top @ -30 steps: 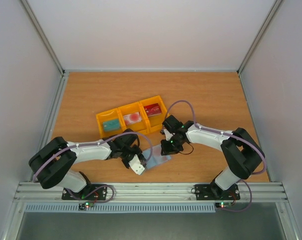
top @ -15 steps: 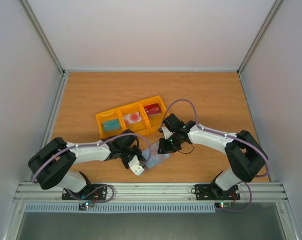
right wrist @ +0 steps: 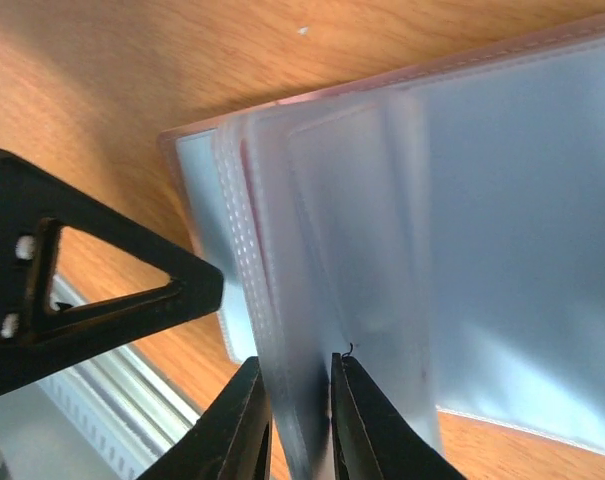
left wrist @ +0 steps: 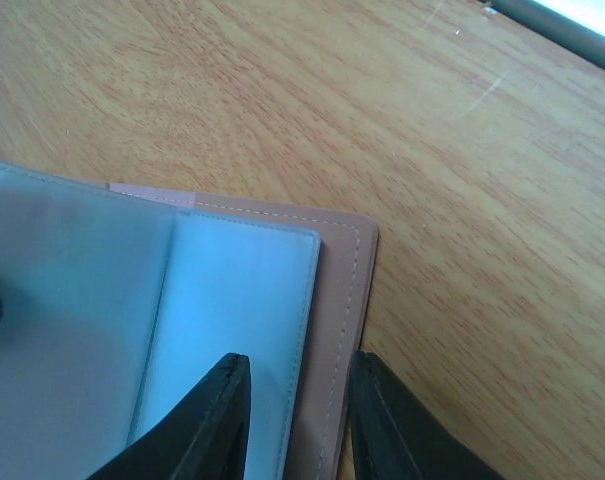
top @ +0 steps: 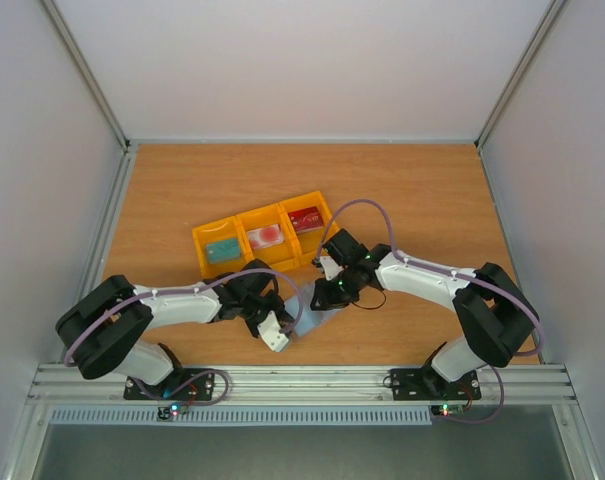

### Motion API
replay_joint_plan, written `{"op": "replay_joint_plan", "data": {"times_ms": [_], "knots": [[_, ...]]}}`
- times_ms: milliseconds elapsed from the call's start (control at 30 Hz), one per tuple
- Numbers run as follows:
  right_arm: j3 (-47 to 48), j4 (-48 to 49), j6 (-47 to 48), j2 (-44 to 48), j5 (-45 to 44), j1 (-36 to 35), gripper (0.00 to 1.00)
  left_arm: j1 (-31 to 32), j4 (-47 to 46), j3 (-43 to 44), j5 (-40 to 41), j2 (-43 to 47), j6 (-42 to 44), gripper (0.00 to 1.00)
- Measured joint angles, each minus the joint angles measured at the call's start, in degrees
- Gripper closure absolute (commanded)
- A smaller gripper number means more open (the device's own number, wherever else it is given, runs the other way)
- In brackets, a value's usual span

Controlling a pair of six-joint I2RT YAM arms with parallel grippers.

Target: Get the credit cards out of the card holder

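Note:
The card holder (top: 318, 320) lies near the table's front, pale blue-grey inside (left wrist: 232, 290) with a taupe rim. My left gripper (left wrist: 297, 365) is shut on the holder's left edge, its jaws either side of the rim. My right gripper (right wrist: 294, 365) is shut on a translucent pocket panel (right wrist: 382, 220) of the holder and holds it raised. In the top view the left gripper (top: 280, 335) and right gripper (top: 325, 297) are a little apart over the holder. A teal card (top: 222, 250), a whitish-pink card (top: 266, 237) and a dark red card (top: 304, 219) lie in the yellow tray.
The yellow three-compartment tray (top: 252, 220) sits just behind the holder, left of centre. The left gripper's black finger (right wrist: 102, 290) shows close beside the raised panel. An aluminium rail (top: 302, 380) runs along the near edge, with walls on both sides.
My right gripper has moved slightly left, drawing its side of the holder up and over toward the left gripper. The left gripper has stayed nearly still on the left edge.

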State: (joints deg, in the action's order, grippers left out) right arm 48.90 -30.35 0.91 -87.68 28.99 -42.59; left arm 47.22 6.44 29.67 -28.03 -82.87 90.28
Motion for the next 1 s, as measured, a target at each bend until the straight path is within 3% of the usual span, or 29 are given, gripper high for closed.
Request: {"op": "replay_joint_plan", "data": {"times_ms": [133,333,567,767,900,1000], "knots": [[0.00,-1.33,0.22,0.00,-2.67,0.00,0.83,0.00,-0.15,-0.09,0.00,0.02,0.04,0.70],[0.00,-1.33,0.70,0.00,-2.58,0.00,0.97,0.02,-0.76,-0.50,0.00,0.24,0.22,0.70],[-0.04,-1.36,0.66,0.02,-2.38,0.11,0.99,0.04,-2.47,-0.70,0.61,1.33,-0.39,0.40],[-1.33,-1.22,0.42,2.69,-2.25,0.70,0.99,0.04,3.87,2.25,0.76,4.57,-10.58,0.31],[-1.33,-1.53,0.39,4.74,-2.27,1.33,0.99,-0.66,11.54,4.61,-6.84,11.82,-16.26,0.23],[-1.29,-2.99,0.39,6.71,-2.47,2.12,0.99,-0.98,15.45,5.05,-14.93,19.12,-20.22,0.23]]}}
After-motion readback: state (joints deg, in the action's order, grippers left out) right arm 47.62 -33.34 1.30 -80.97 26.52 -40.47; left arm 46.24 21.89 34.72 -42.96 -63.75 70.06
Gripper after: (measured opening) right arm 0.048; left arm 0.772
